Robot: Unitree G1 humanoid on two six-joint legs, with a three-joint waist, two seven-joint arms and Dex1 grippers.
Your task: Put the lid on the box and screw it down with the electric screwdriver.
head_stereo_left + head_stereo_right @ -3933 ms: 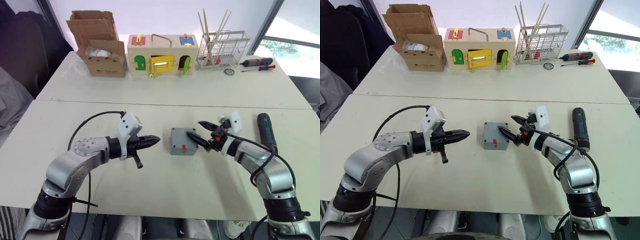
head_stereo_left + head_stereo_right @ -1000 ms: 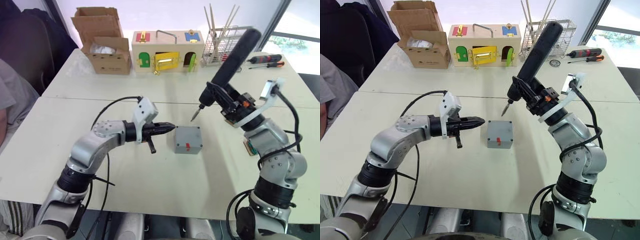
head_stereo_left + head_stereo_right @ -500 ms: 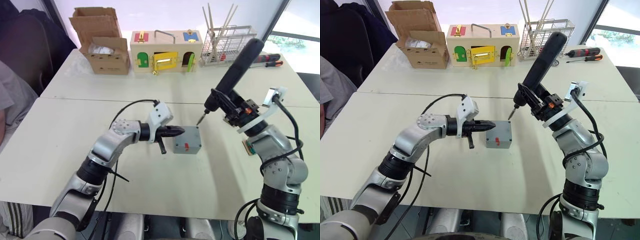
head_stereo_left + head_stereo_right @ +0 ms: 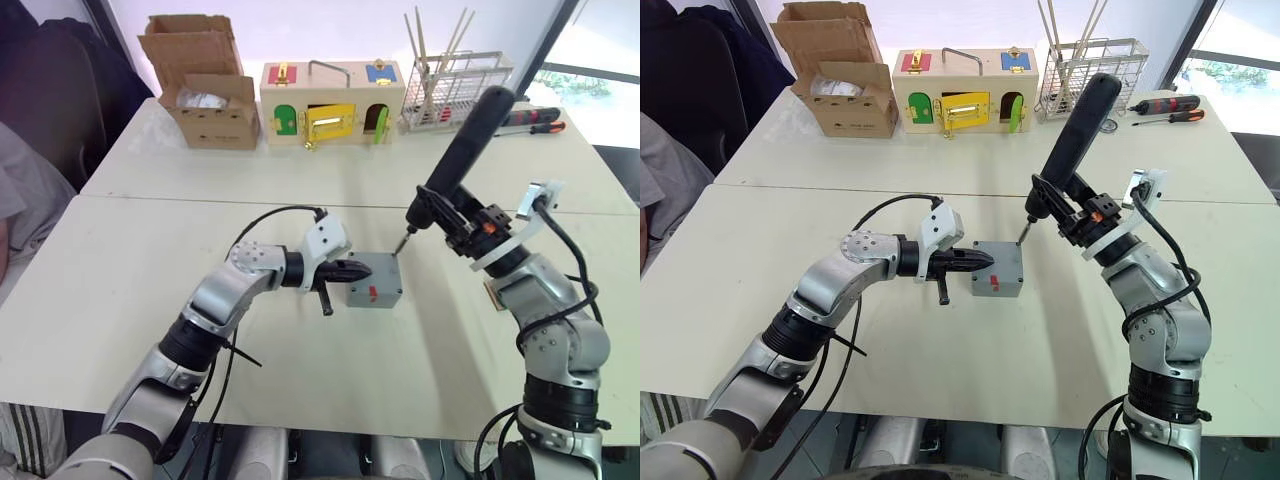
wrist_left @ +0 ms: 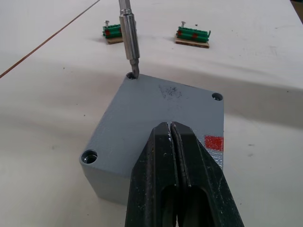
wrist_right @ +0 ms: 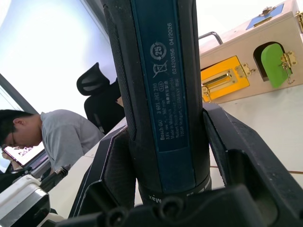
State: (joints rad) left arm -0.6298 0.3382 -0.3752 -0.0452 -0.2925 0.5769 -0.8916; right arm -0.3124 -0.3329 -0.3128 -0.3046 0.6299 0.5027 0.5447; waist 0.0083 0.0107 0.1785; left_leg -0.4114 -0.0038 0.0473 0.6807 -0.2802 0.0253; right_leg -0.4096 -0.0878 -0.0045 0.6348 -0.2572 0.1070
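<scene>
Scene: a small square grey plastic box (image 4: pixel 374 280) with its shallow grey lid (image 5: pixel 163 111) already seated sits mid-desk (image 4: pixel 120 290), a red mark on its near side.
Driver: the right gripper (image 4: pixel 468 222) is clamped around a thick black cylindrical electric screwdriver (image 4: pixel 462 150), tilted toward 1 o'clock, its thin metal bit at the lid's far corner hole.
Brace: the left gripper (image 4: pixel 358 271), jaws pressed together and holding nothing, leans its tip on the box from 9 o'clock.
Risk: the slanted bit could likely skip out of the hole and scar the lid; torque might spin the box, since a closed tip only nudges it.
Wrist detail: the left wrist view shows the bit at the hole's mouth and two more corner holes.
Head detail: the head views show the driver's lean and a wooden box with coloured doors (image 4: pixel 332 103) at 12 o'clock.
</scene>
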